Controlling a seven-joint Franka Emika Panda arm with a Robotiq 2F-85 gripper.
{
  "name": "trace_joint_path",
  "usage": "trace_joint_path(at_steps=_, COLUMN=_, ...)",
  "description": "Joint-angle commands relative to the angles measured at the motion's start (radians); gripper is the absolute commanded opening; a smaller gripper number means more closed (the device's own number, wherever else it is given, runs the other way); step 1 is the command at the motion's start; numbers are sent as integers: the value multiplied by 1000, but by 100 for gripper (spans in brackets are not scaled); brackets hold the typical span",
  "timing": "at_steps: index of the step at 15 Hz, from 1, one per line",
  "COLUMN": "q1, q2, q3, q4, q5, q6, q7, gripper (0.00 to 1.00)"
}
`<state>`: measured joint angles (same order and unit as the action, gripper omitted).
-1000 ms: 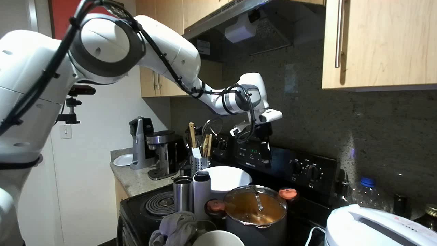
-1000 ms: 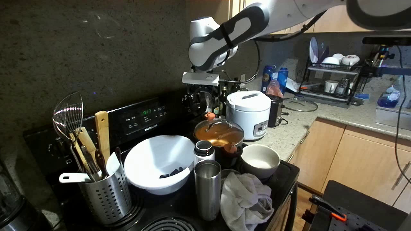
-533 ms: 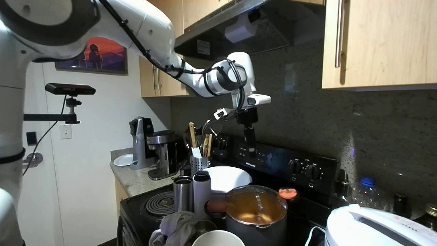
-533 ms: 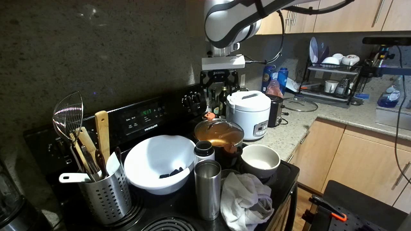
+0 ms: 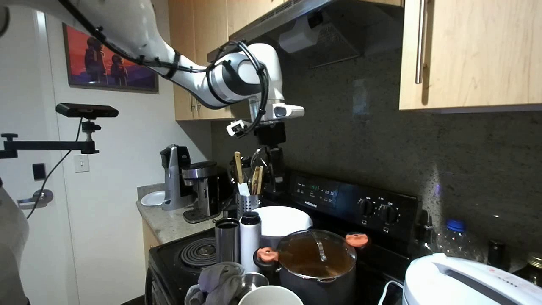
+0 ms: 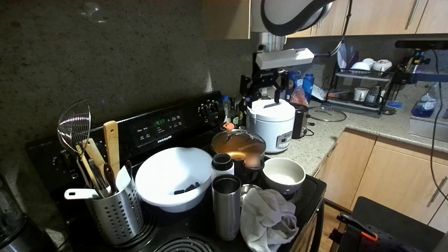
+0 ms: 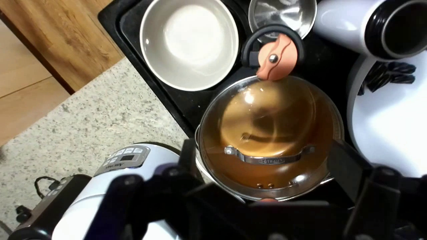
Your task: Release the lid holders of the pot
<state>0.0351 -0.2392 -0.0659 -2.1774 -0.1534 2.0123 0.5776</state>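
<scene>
A: Robot gripper hangs w/ jaws spread, nothing held; pot sits below them, well apart.

B: Poss. trouble?

A: Lowered onto the orange lid holder beside the cream bowl, a jaw may knock that bowl b/c the gap's tight.

B: Orientation?

A: Upright, top toward jaws; long axis approx. thru that & holder no. 2, crosswise to jaw-to-jaw line.

The pot stands upright on the black stove, dark grey outside, copper-brown seen through the metal-rimmed glass lid seated on it. Orange lid holders sit at its two opposite dark side handles; whether they are released, I cannot tell from here.
</scene>
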Motion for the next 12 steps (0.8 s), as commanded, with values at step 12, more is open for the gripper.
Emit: trace_joint_path(at_steps=12, q1=-75, q2=-301, q3=97, q4=-231, q5=19, q6=1, q7=-178, gripper=100)
